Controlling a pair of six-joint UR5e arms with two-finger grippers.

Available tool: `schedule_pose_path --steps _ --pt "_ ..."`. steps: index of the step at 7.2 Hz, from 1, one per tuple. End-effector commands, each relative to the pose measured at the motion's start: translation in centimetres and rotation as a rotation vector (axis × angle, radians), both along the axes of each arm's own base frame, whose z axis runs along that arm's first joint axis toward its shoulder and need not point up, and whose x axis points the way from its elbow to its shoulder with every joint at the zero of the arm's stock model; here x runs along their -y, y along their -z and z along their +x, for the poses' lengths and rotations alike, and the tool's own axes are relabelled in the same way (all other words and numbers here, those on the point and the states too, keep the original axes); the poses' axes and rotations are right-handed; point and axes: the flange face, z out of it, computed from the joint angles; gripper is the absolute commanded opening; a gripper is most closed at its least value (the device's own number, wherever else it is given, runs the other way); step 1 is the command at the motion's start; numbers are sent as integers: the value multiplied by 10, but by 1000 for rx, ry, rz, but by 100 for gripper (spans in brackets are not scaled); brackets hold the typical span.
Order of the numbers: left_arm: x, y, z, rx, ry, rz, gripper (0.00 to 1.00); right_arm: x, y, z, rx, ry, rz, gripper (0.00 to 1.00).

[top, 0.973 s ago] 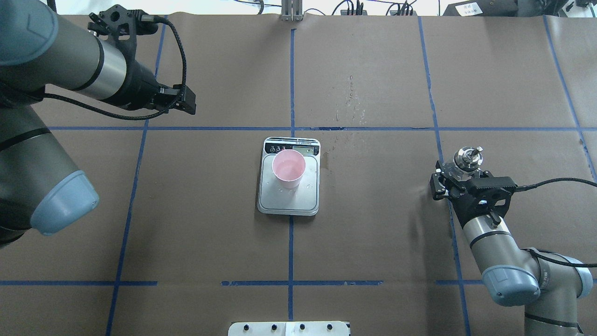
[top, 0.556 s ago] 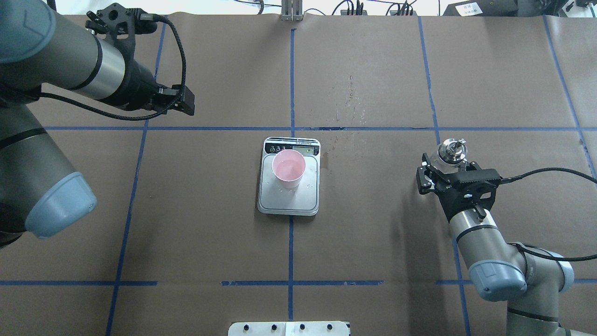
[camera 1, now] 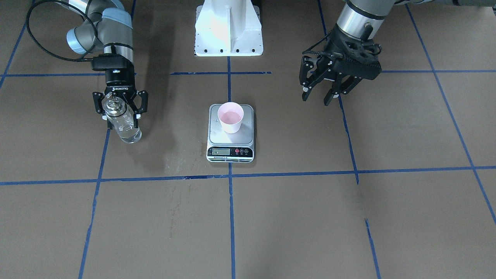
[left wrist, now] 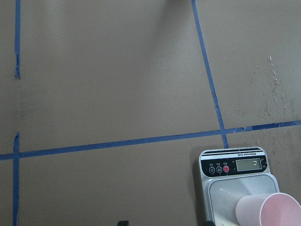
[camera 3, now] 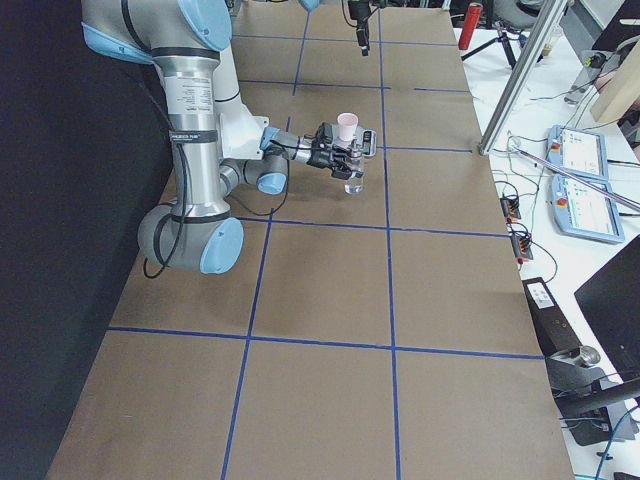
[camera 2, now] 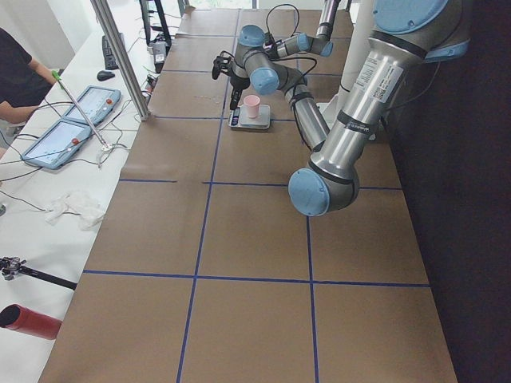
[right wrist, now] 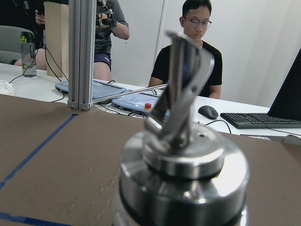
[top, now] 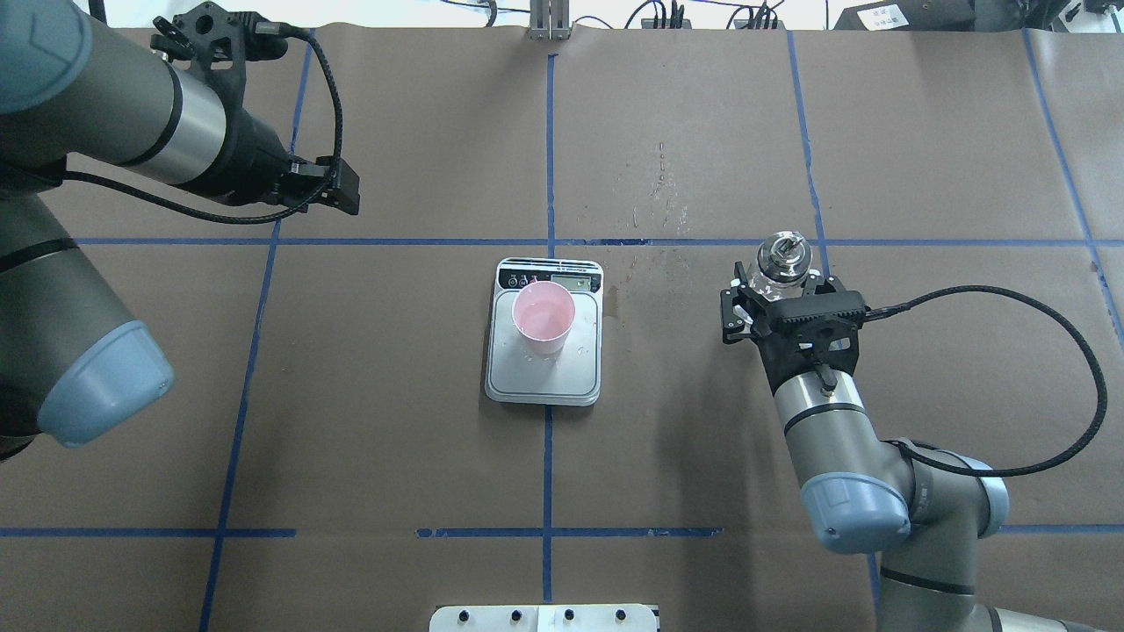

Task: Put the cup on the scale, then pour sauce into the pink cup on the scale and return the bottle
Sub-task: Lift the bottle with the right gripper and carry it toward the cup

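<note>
Right gripper (camera 1: pixel 120 110) is clamped on the bottle (camera 1: pixel 127 131), with its 2 fingers on the glass just under the shiny cap. The bottle looks about upright and seems to hang a little above the desk (top: pixel 395 439), off to the robot's right of the scale (top: pixel 544 377) and apart from it. The pink cup (top: pixel 544 318) stands on the back half of the scale, close to the little screen. The left gripper (camera 1: pixel 323 91) is about half open with nothing in it, off on the other side of the scale.

I think the job now is to bring the bottle to the cup and pour. To do it well:

- Bring the bottle close beside the cup first, and keep it upright on the way.
- Turn the spout (right wrist: pixel 181 89) so it faces the cup.
- Hold the spout over the middle of the cup, low but not touching the rim.
- Tip slowly. The cup is small and light, so a bump could knock it over.
- Don't press on the scale.

Wet spots (top: pixel 654 197) show on the desk past the scale, so spilling is easy here.
</note>
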Motion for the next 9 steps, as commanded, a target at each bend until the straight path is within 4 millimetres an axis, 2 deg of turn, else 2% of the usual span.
schedule_pose_path --steps 1,3,4,6,7,8,9 --pt "12 -15 -21 43 -10 55 60 0 50 -21 -83 25 40 0" --pt "28 -39 -48 106 -13 101 60 -20 86 -46 -46 75 65 0" --pt "34 -45 -57 124 -13 116 60 -19 96 -57 -74 79 62 0" --pt "38 -47 -61 133 -14 124 60 -13 110 -65 -423 127 96 0" --pt "37 -46 -62 130 -14 126 60 -13 105 -66 -508 129 116 0" --pt "36 -52 -62 129 -25 114 60 -9 106 -63 -686 84 151 0" --pt "34 -58 -63 132 -26 111 60 -9 100 -65 -761 92 151 0"
